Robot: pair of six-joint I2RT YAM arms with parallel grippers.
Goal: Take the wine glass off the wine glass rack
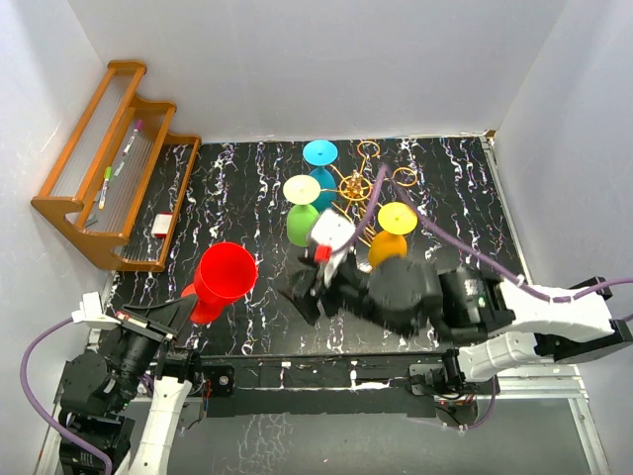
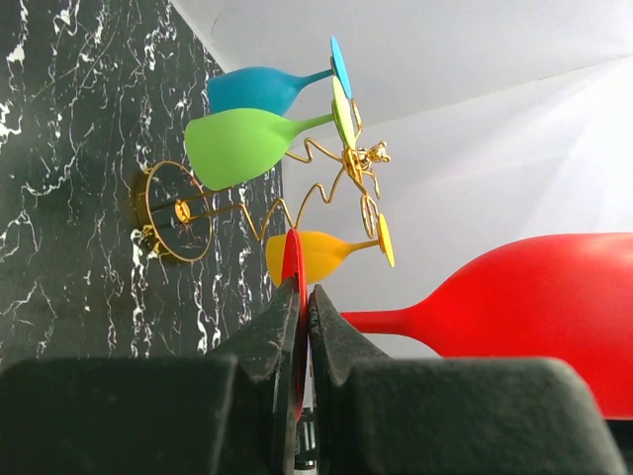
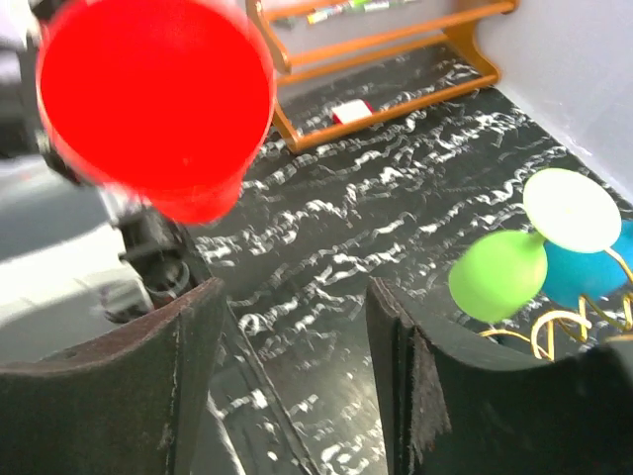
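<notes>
While the red wine glass (image 1: 226, 272) is sitting well clear of the wine glass rack (image 1: 354, 186), over the near left part of the surface (image 1: 247, 178), the removal step is looking done and the handover step is coming up. The left claw (image 2: 305, 292) is pinching the thin red foot of the glass edge-on, its jaws closed right down on it, and the mouth of the bowl is facing up toward the overhead camera. The foot is clear of the surface.

The right claw (image 3: 297, 297) is hanging between the glass and the rack with its jaws spread wide and nothing between them.

On the rack, a green glass (image 1: 302, 223), a blue glass (image 1: 319, 153) and a yellow glass (image 1: 391, 233) are hanging upside down from the gold loops. A wooden shelf (image 1: 109, 168) is standing along the far left wall.

Judging from this, the next move is calling for the left arm to hold the glass up, so the right claw is taking it before the left jaws let go. A grip on the foot alone is giving little hold against the heavy bowl tipping. The right arm is needing to come in toward the red glass.
</notes>
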